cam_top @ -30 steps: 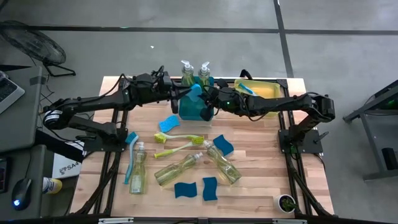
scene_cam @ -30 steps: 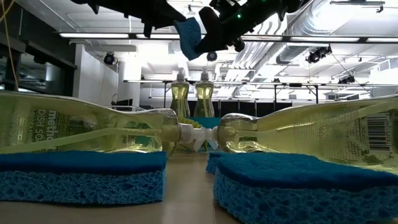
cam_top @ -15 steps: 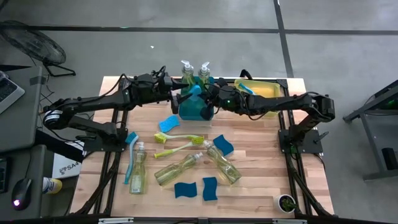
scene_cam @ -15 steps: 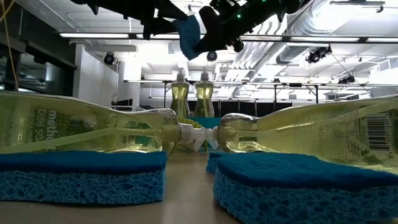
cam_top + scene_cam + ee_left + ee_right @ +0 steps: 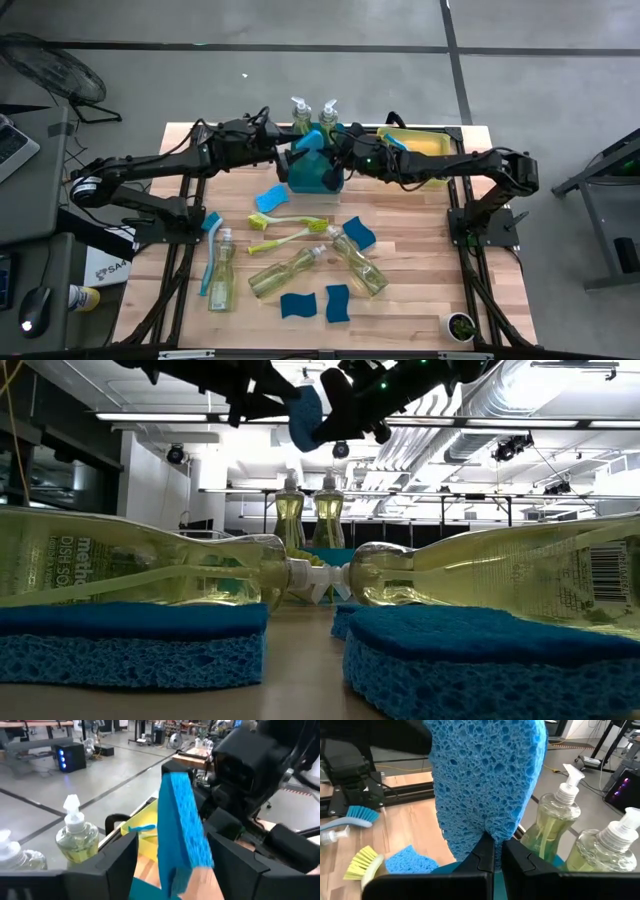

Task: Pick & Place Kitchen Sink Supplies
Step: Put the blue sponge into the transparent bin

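Note:
A blue sponge (image 5: 312,140) hangs in the air over the teal bin (image 5: 313,178), between my two grippers. My right gripper (image 5: 333,150) reaches in from the table's right and is shut on it. My left gripper (image 5: 290,155) comes in from the left and stands open, with one finger (image 5: 117,862) on either side of the sponge (image 5: 180,820); I see no contact. Two pump bottles (image 5: 300,115) stand upright in the back of the teal bin. My right gripper pinches one edge of the sponge (image 5: 490,827) between its two fingers (image 5: 482,855). The fingers come nearly level from the table's right. The sponge stands on edge out past the fingertips, lifted clear above the teal bin.
A yellow bin (image 5: 425,148) holding a blue brush sits at the back right. On the near half of the table lie three soap bottles (image 5: 285,270), several blue sponges (image 5: 298,305), two green brushes (image 5: 290,222) and a blue brush (image 5: 210,255).
My left gripper has opened and let go of the sponge, which stays in the air in my right gripper's hold. Both arms have kept their places.

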Robot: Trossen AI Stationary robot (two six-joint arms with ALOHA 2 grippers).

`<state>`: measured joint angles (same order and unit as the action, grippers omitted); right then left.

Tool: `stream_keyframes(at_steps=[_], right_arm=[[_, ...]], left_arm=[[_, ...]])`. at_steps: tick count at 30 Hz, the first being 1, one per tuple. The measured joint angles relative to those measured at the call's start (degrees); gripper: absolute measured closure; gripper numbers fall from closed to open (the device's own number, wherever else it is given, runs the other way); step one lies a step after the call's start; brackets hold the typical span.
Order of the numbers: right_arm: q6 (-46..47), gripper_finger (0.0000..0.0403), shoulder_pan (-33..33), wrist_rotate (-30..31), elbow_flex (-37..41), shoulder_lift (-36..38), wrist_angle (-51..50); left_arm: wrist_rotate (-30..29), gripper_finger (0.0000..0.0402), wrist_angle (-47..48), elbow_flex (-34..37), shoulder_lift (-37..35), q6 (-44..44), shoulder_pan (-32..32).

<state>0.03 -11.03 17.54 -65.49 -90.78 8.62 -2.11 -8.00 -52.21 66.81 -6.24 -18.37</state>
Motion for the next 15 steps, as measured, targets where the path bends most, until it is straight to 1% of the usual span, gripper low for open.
stream_keyframes(at_steps=[3,5,12,13,15], right_arm=[[0.0,0.0399,0.0,0.0,0.0,0.0,-0.1],[0.0,0.0399,0.0,0.0,0.0,0.0,-0.2],[0.0,0.0399,0.0,0.0,0.0,0.0,-0.2],[0.0,0.0399,0.0,0.0,0.0,0.0,-0.2],[0.0,0.0398,0.0,0.0,0.0,0.0,-0.2]], left_arm=[[0.0,0.0215,0.7,0.0,0.0,0.0,0.0],[0.0,0.0247,1.1,0.0,0.0,0.0,0.0],[0.0,0.0380,1.0,0.0,0.0,0.0,0.0],[0.0,0.0388,1.0,0.0,0.0,0.0,0.0],[0.0,0.0386,1.0,0.0,0.0,0.0,0.0]])
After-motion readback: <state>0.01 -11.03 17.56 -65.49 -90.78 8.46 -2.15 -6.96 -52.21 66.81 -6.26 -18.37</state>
